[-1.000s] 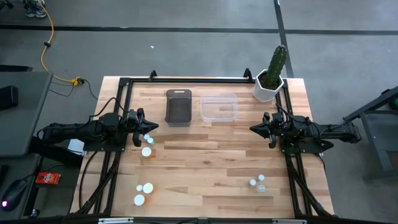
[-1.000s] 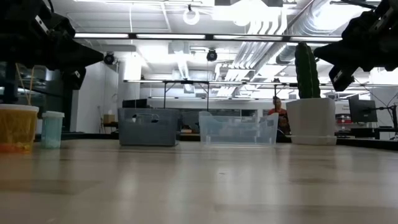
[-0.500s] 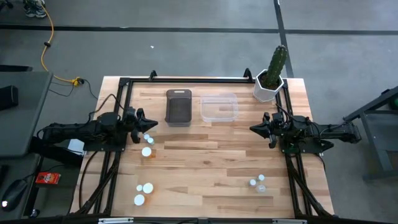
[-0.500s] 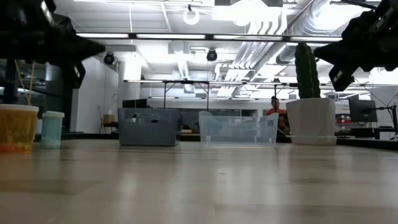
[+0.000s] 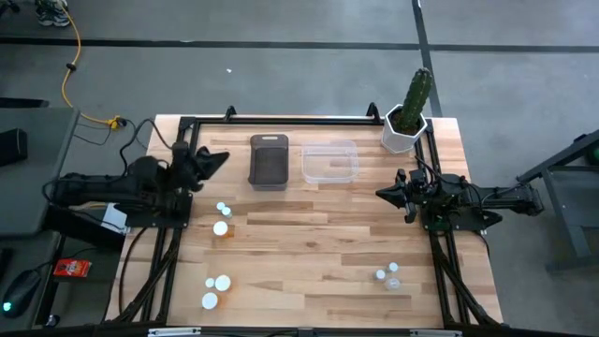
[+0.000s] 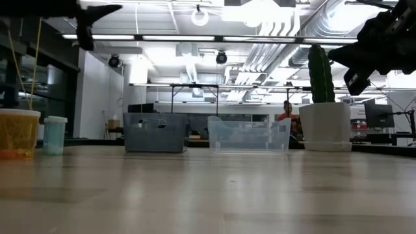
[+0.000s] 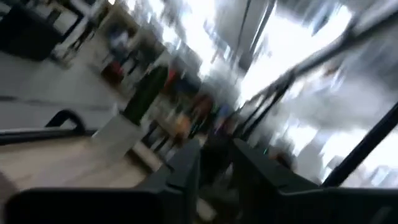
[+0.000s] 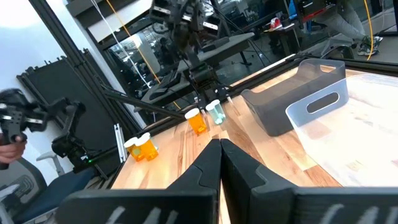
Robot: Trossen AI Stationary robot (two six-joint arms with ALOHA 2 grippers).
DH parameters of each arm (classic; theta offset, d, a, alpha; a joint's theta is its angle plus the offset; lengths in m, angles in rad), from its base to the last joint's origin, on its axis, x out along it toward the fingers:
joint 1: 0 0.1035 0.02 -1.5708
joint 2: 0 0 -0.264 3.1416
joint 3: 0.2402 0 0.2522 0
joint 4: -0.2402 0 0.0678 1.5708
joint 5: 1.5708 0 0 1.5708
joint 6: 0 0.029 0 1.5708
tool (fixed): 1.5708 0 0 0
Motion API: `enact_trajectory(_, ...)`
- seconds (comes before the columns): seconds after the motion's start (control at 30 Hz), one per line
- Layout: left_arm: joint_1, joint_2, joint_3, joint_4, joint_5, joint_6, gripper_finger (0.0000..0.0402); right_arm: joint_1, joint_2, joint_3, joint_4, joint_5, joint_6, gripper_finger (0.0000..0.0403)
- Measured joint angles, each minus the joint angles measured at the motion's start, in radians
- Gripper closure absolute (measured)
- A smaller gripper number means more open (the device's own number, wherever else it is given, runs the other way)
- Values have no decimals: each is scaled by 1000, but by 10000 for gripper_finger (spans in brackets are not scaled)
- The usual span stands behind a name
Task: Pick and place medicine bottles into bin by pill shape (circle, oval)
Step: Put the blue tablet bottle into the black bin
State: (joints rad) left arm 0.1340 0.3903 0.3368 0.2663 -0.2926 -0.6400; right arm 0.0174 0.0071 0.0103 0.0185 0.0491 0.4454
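Several medicine bottles with white caps stand upright on the wooden table: three near my left arm, three at the near left, three at the near right. The low view shows an orange bottle and a bluish one. My left gripper hangs high over the table's left side, beyond the three bottles, fingers slightly apart, holding nothing. My right gripper waits shut at the right.
A grey bin and a clear bin sit side by side at the far middle. A white pot with a cactus stands at the far right corner. Bare wood lies between the two arms.
My left gripper has risen well above the table and gone a little toward the far edge, rolling as it went; in the low view it has climbed to the picture's top. The bottles have stayed in place.
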Motion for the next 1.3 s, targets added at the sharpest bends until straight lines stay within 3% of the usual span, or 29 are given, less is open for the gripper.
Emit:
enact_trajectory(0.17,0,150,294,-436,96,178,249,0,0,0,0,0,0,402)
enact_trajectory(0.33,0,271,543,-936,107,354,210,0,0,0,0,0,0,402)
enact_trajectory(0.43,0,322,616,-1162,107,467,200,0,0,0,0,0,0,402)
enact_trajectory(0.57,0,370,612,-1370,156,571,199,0,0,0,0,0,0,402)
enact_trajectory(0.7,0,433,558,-1455,219,572,199,0,0,0,0,0,0,402)
enact_trajectory(0.87,0,542,513,-1460,196,546,201,0,0,0,0,0,0,402)
enact_trajectory(1.3,0,753,503,-1453,223,916,202,0,0,0,0,0,0,402)
